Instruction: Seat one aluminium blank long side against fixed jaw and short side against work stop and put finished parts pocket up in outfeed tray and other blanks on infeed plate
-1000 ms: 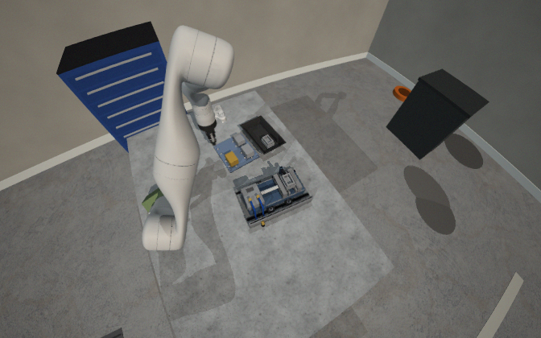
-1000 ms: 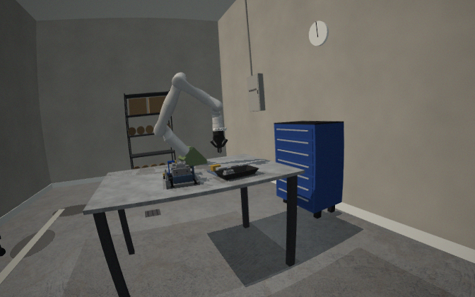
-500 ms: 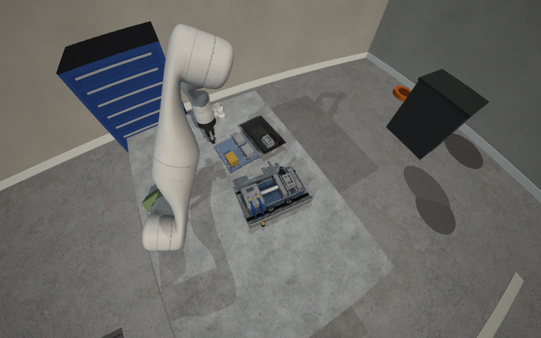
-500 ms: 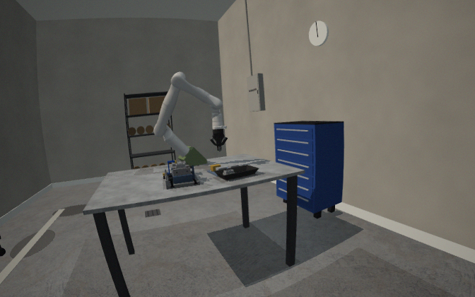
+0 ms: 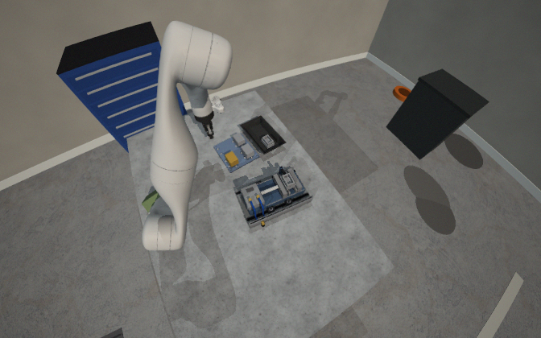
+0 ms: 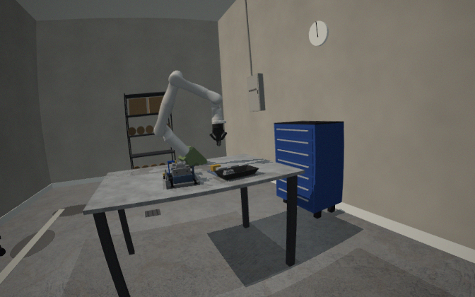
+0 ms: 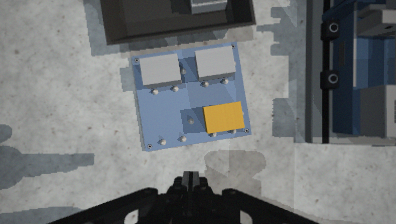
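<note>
The blue infeed plate [image 7: 187, 100] lies on the table and holds two aluminium blanks [image 7: 160, 69] [image 7: 215, 62] at its far side and one brass blank [image 7: 223, 117] at its near right. It also shows in the top view [image 5: 237, 153]. The black outfeed tray [image 5: 262, 133] behind the plate holds one grey finished part [image 5: 268, 140]. The vise [image 5: 271, 194] stands to the right of the plate with its gap open. Another grey part [image 5: 289, 179] sits on the vise's far end. My gripper [image 7: 190, 182] [image 5: 210, 133] is shut and empty, high in the air beside the plate.
A blue drawer cabinet [image 5: 115, 85] stands behind the table. A black box [image 5: 434, 111] and an orange ring [image 5: 401, 92] are off to the right. A shelf rack [image 6: 147, 129] stands at the back wall. The arm's green base [image 6: 194, 156] is on the table.
</note>
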Tool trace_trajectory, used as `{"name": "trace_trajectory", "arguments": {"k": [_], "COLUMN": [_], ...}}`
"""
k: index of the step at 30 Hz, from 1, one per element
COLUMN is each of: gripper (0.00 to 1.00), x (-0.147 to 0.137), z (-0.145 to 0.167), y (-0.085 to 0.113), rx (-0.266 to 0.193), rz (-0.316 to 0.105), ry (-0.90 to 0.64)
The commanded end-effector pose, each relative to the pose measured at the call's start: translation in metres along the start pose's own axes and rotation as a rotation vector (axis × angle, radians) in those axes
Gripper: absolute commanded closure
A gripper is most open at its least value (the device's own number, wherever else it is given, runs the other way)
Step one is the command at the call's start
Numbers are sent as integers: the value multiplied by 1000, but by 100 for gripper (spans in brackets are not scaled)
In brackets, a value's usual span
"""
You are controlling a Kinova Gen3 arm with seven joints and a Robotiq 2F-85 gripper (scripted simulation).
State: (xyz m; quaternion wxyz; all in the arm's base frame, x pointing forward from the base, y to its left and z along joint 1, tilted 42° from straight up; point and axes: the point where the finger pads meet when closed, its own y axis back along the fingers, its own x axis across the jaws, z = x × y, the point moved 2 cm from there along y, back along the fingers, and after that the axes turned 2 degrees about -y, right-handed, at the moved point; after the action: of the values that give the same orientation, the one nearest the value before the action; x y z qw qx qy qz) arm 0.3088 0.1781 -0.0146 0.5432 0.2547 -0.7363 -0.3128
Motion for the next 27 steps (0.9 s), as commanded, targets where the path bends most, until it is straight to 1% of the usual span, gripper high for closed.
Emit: {"name": "trace_trajectory", "arguments": {"k": [1,9,20,23,25,27], "gripper": [100,100,100,100,100,100], "x": [-2,-2,-2,-8,-16,-24], "z": [-1,-1,-2,-15,-33,-58], "y": [6,18,20,21,22,23], "rx": [4,4,4,4,4,4], "rz": [-10,-10,-11,-13,-15,-17], "ry": [-2,-2,-2,-1,0,1]}}
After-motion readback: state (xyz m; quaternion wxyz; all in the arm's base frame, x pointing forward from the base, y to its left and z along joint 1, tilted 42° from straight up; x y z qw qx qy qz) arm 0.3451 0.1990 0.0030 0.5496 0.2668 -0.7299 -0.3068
